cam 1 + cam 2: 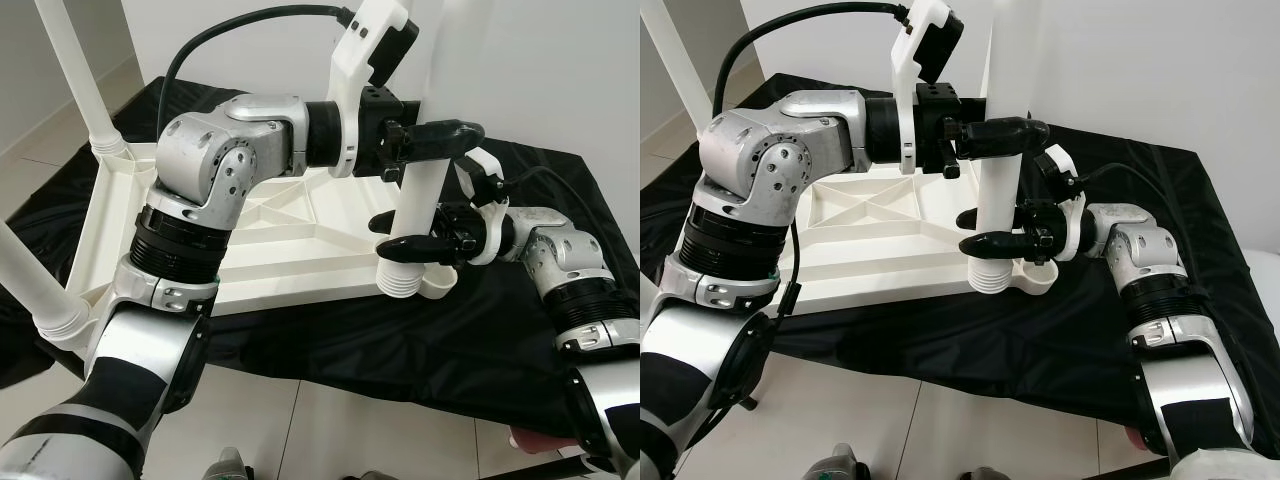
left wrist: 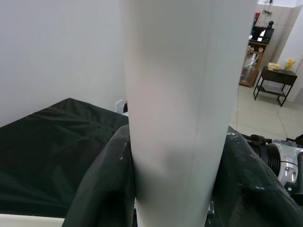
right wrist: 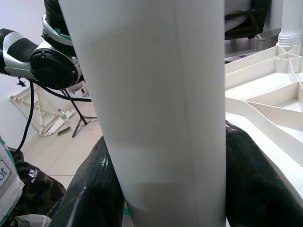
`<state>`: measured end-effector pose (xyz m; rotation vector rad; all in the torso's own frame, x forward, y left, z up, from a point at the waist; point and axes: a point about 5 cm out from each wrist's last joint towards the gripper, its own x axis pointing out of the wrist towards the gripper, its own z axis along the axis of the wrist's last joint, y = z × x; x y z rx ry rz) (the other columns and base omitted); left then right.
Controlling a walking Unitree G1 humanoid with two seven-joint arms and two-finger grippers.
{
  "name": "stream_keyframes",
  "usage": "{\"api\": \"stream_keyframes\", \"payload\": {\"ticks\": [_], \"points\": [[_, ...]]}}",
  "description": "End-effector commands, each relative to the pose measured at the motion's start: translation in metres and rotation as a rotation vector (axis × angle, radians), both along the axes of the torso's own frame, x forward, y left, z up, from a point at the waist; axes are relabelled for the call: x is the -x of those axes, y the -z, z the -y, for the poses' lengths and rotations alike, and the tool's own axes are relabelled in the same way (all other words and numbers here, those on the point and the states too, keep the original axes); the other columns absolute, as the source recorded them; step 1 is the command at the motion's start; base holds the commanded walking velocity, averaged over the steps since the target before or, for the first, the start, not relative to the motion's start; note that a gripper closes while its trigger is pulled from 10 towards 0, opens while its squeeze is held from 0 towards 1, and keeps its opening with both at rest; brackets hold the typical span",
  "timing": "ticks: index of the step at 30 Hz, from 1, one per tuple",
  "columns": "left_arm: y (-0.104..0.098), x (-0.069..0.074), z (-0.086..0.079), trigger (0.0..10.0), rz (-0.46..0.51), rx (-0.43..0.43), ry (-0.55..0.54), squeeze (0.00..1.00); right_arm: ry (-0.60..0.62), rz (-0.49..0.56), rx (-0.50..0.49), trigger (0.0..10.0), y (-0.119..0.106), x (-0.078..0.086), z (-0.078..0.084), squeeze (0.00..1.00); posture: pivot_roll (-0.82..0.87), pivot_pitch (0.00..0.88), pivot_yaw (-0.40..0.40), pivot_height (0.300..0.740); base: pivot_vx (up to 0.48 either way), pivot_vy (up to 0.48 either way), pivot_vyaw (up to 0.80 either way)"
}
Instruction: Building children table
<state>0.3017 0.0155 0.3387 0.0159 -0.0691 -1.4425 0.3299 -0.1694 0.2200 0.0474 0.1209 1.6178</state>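
The white children's table top (image 1: pixel 270 250) lies upside down on a black cloth. At its near right corner a white table leg (image 1: pixel 425 195) stands upright, its ribbed foot at the corner socket (image 1: pixel 400 282). My left gripper (image 1: pixel 455 140) is shut on the leg high up, reaching across from the left. My right gripper (image 1: pixel 385 237) is shut on the same leg lower down, just above the socket. In both wrist views the leg (image 2: pixel 184 109) (image 3: pixel 161 104) sits between black fingers (image 2: pixel 102 189) (image 3: pixel 255 179). Two other legs (image 1: pixel 85 85) (image 1: pixel 35 285) stand on the left corners.
The black cloth (image 1: pixel 450 350) covers a raised table whose front edge is well above the tiled floor (image 1: pixel 350 430). A white wall rises behind. A tripod (image 3: pixel 78 118) stands on the floor and a dark side table (image 2: pixel 277 78) stands farther off.
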Motion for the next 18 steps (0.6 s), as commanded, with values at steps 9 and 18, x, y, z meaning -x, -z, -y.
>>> {"api": "stream_keyframes", "payload": {"ticks": [9,18], "points": [[-0.0073,0.0077,0.0049,10.0,0.046,-0.016,0.041,0.00,-0.017,-0.011,0.006,10.0,0.0036,0.0005,-0.0006,0.00,0.01,0.000,-0.026,0.740,0.000,0.000,0.00],[-0.0100,0.0081,0.0037,10.0,0.030,0.008,0.053,1.00,-0.018,-0.008,0.003,10.0,0.0040,0.0004,-0.0015,0.00,0.01,0.000,-0.022,0.740,0.000,0.000,0.00]]}}
